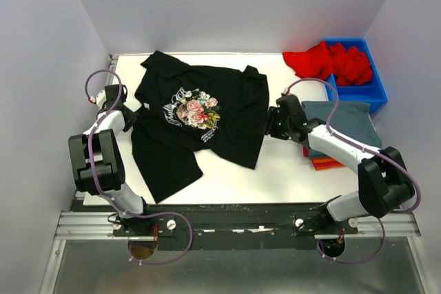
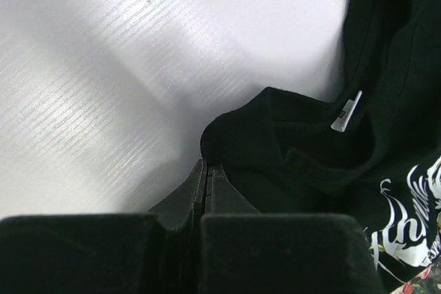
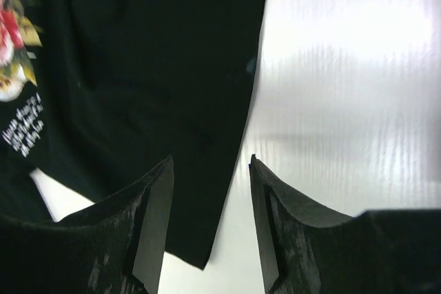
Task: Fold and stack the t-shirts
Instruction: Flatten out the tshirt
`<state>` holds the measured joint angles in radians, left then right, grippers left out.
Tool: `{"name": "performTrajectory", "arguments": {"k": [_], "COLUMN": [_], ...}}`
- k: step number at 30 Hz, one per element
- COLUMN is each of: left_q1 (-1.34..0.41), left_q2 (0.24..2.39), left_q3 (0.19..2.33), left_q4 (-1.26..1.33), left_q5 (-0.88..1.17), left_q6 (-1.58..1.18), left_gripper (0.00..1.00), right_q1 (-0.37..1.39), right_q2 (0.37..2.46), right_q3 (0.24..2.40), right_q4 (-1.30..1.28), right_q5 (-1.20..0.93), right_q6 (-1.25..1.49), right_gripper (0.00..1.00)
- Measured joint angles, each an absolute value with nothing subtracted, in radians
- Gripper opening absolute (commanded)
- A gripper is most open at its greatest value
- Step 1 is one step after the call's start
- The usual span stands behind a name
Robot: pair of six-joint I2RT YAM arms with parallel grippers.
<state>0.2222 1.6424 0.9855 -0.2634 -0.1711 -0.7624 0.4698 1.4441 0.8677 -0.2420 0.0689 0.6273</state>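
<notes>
A black t-shirt [image 1: 200,125] with a floral chest print lies spread, somewhat rumpled, on the white table [image 1: 275,170]. My left gripper [image 1: 132,116] is at its left edge near the collar; in the left wrist view the jaws [image 2: 207,168] are closed, with a bunched fold of black cloth [image 2: 275,149] at their tips. My right gripper [image 1: 266,126] is open at the shirt's right edge. In the right wrist view it [image 3: 211,159] straddles the hem [image 3: 207,101]. A slate-blue tee [image 1: 348,120] lies folded on an orange one [image 1: 324,164] at the right. A red tee [image 1: 331,61] hangs over the bin.
A blue plastic bin [image 1: 375,91] stands at the back right corner with the red cloth in it. White walls close in the table on the left, back and right. The metal rail with the arm bases [image 1: 234,225] runs along the near edge.
</notes>
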Motion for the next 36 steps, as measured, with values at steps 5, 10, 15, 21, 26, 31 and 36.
{"name": "performTrajectory", "arguments": {"k": [5, 10, 15, 21, 26, 31, 36], "left_q1": [0.222, 0.222, 0.222, 0.222, 0.222, 0.222, 0.222], "left_q2": [1.642, 1.642, 1.642, 1.642, 1.642, 1.642, 1.642], "left_q3": [0.981, 0.981, 0.979, 0.958, 0.958, 0.958, 0.959], "left_q4": [-0.262, -0.258, -0.251, -0.236, -0.233, -0.234, -0.234], "left_q5": [-0.171, -0.171, -0.169, -0.163, -0.165, -0.168, -0.170], "left_q6": [-0.752, -0.747, -0.745, -0.745, -0.745, -0.745, -0.745], "left_gripper": [0.00, 0.00, 0.00, 0.00, 0.00, 0.00, 0.00], "right_q1": [0.520, 0.535, 0.579, 0.609, 0.592, 0.432, 0.245], "right_q2": [1.448, 1.504, 1.553, 1.579, 1.618, 1.578, 1.486], "right_q3": [0.809, 0.798, 0.800, 0.804, 0.853, 0.882, 0.883], "right_q4": [-0.256, -0.264, -0.259, -0.232, -0.267, -0.314, -0.331], "right_q5": [0.063, 0.061, 0.057, 0.037, 0.056, 0.080, 0.118], "right_q6": [0.627, 0.629, 0.652, 0.686, 0.692, 0.670, 0.673], "right_gripper": [0.54, 0.52, 0.49, 0.04, 0.01, 0.01, 0.04]}}
